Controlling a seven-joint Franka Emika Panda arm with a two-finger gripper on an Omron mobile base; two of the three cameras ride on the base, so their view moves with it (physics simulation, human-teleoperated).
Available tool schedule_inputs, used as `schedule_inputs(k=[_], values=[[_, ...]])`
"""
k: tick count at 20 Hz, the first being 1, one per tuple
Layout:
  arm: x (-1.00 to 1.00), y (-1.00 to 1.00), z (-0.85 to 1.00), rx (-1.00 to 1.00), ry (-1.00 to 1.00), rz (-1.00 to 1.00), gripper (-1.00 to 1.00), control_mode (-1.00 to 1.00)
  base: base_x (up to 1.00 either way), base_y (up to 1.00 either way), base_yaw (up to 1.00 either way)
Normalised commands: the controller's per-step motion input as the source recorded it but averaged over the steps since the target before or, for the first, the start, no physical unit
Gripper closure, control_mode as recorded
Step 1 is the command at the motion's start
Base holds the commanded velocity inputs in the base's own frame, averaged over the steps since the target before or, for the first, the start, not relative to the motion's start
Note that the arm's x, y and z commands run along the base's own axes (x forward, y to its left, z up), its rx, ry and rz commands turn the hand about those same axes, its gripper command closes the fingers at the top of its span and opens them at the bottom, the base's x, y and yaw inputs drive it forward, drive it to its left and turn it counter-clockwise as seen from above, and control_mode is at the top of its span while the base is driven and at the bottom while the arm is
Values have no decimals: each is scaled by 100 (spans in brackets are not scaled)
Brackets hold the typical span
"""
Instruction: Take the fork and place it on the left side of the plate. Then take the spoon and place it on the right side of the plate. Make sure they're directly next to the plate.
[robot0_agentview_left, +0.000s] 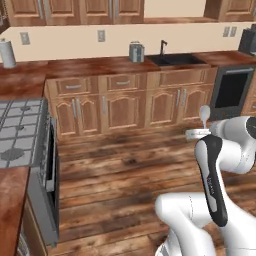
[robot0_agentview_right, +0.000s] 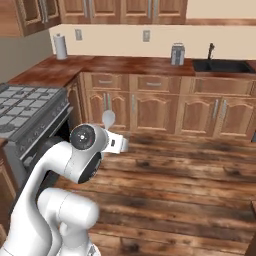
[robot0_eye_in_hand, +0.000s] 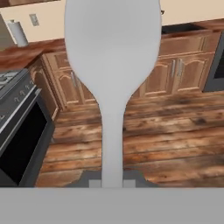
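Note:
My gripper (robot0_agentview_left: 200, 131) is shut on the handle of the pale silver-grey spoon (robot0_agentview_left: 205, 114) and holds it upright in the air above the wooden floor. In the right base view the spoon's round bowl (robot0_agentview_right: 108, 118) stands just above the gripper (robot0_agentview_right: 111, 136), close to the arm's wrist. In the hand view the spoon (robot0_eye_in_hand: 113, 65) rises large from between the fingertips, with the gripper (robot0_eye_in_hand: 113, 183) at the bottom. The orange fork and the plate are out of view.
A gas stove (robot0_agentview_left: 20, 130) with a dark oven front stands at the left. Along the back runs a wooden counter with a sink (robot0_agentview_left: 175, 60), a metal canister (robot0_agentview_left: 136, 51) and a paper towel roll (robot0_agentview_left: 7, 53). A dark appliance (robot0_agentview_left: 231, 90) sits at the right.

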Motion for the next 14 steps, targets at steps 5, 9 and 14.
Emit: schedule_inputs(k=[5,9,14], values=[[0,0,0,0,0,0,100,100,-100,1,0],[0,0,0,0,0,0,100,100,-100,0,0],[0,0,0,0,0,0,100,100,-100,0,0]])
